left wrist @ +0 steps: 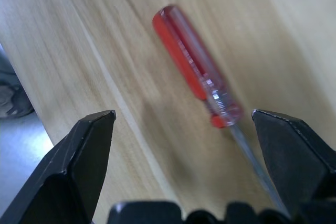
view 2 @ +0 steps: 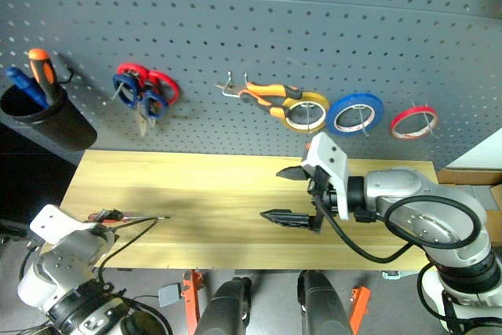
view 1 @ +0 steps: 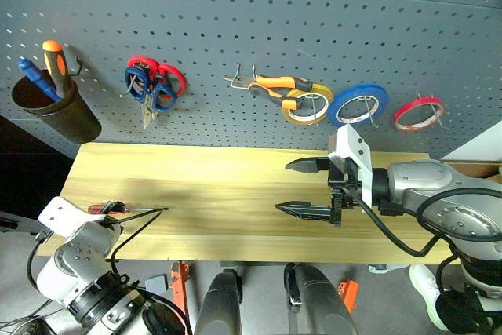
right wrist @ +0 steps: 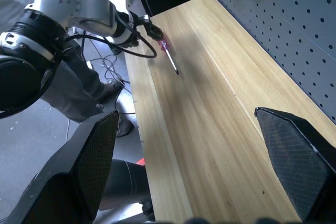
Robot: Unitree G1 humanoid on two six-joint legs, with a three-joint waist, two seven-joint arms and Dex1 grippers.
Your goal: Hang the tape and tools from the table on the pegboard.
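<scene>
Head views: the pegboard (view 1: 314, 21) across the upper frame already carries the blue-handled scissors (view 1: 147, 88), the pliers (view 1: 274, 85) and the red tape (view 1: 418, 113), at right beside the yellow and blue rolls. Only the screwdriver (view 1: 125, 210) is left, lying at the lower left of the worktop (view 1: 227, 194), its handle just ahead of your left end effector (left wrist: 181, 116). The right end effector (view 1: 306, 187) hangs over centre-right, fingers apart, empty; leave it parked.

Left wrist view: fingers stand wide apart, nothing between them. The clear red handle sits upper centre; the shaft runs down close by one finger. You are off-centre. Shift so the handle lies midway between the pads, then descend and close on the handle, not the thin shaft, which would likely slip.

Right wrist view: the screwdriver lies at upper centre, near the worktop's front edge. Avoid nudging it off.
</scene>
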